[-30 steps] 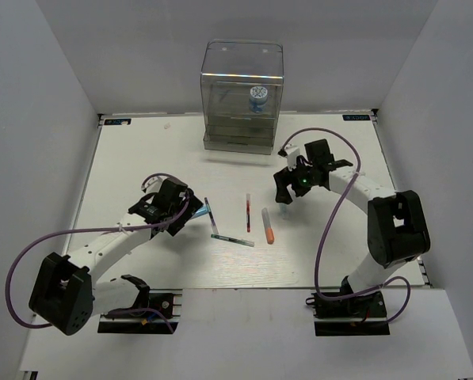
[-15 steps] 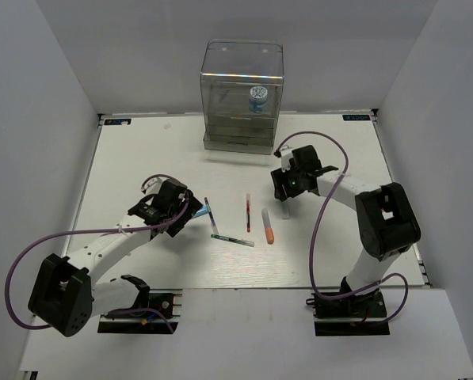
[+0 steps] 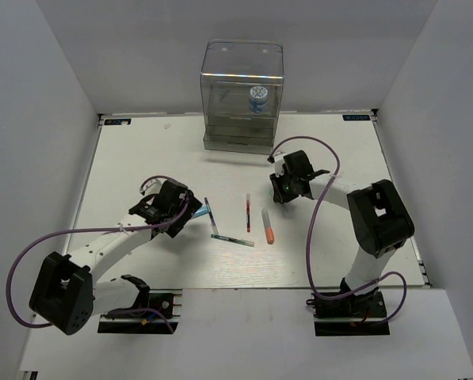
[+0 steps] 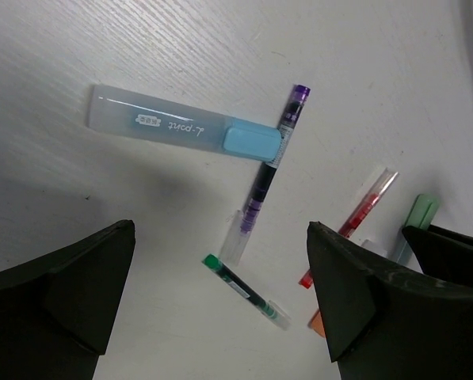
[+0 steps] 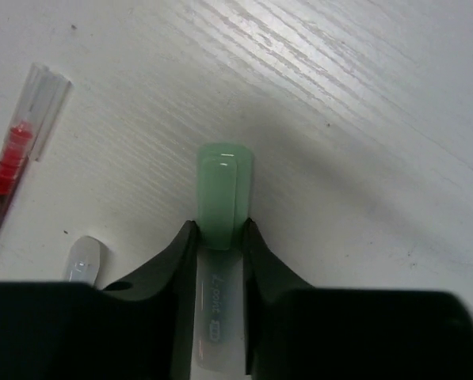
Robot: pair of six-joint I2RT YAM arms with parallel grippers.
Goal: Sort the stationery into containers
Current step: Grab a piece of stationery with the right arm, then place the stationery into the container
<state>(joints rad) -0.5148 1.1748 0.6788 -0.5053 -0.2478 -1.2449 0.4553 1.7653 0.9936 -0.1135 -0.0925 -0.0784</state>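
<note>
Fingers of the right arm (image 5: 177, 261) are clamped on a green marker (image 5: 220, 206), its cap poking out beyond their tips over the bench (image 5: 339, 95). Left fingers (image 4: 78, 293) gape wide, empty, a blue marker (image 4: 185, 131) lying ahead of them.

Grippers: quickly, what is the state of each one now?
Left gripper: open, holding nothing.
Right gripper: closed on the pale-green marker.

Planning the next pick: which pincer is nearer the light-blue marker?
Left. The left pincer hovers open just beside the light-blue marker. The right pincer is farther off, beyond the red pen, shut on the pale-green marker.
</note>
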